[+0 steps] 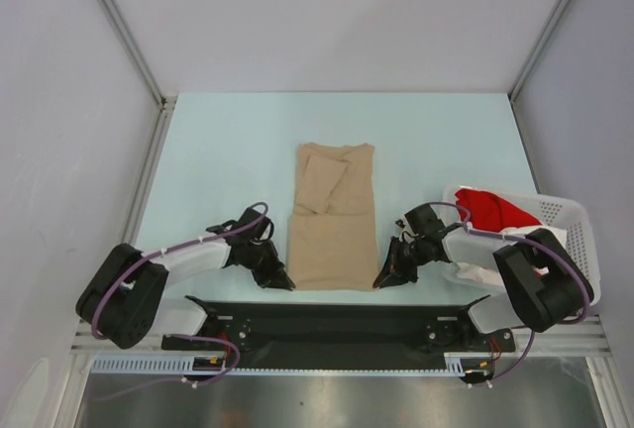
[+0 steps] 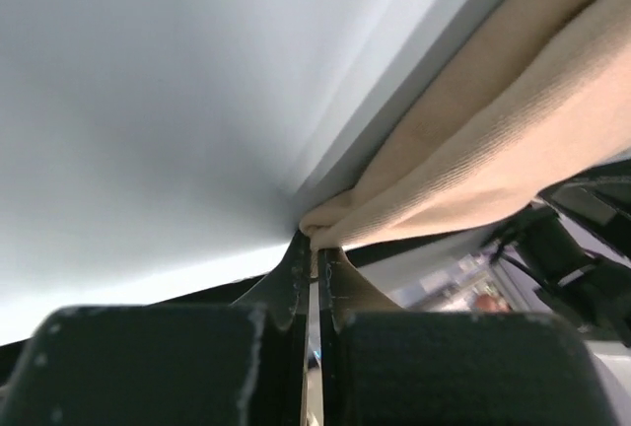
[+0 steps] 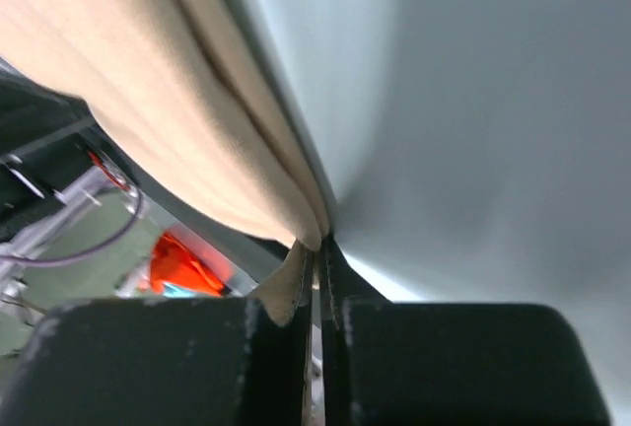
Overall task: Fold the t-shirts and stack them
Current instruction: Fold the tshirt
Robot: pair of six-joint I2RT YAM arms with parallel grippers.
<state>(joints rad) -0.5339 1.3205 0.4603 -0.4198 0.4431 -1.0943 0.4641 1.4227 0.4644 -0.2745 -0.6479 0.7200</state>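
Note:
The beige-tan t-shirt (image 1: pixel 333 218) lies as a long narrow folded strip in the middle of the table. My left gripper (image 1: pixel 283 283) is shut on its near left corner, and the cloth (image 2: pixel 463 170) runs up and right from the pinch in the left wrist view. My right gripper (image 1: pixel 383 280) is shut on the near right corner, and the cloth (image 3: pixel 168 91) runs up and left in the right wrist view. A bright red t-shirt (image 1: pixel 492 210) and white cloth (image 1: pixel 475 271) lie in the basket at the right.
The white plastic lattice basket (image 1: pixel 579 232) stands at the right table edge behind my right arm. The black base rail (image 1: pixel 337 319) runs along the near edge. Grey walls enclose the pale table (image 1: pixel 228 151) on three sides.

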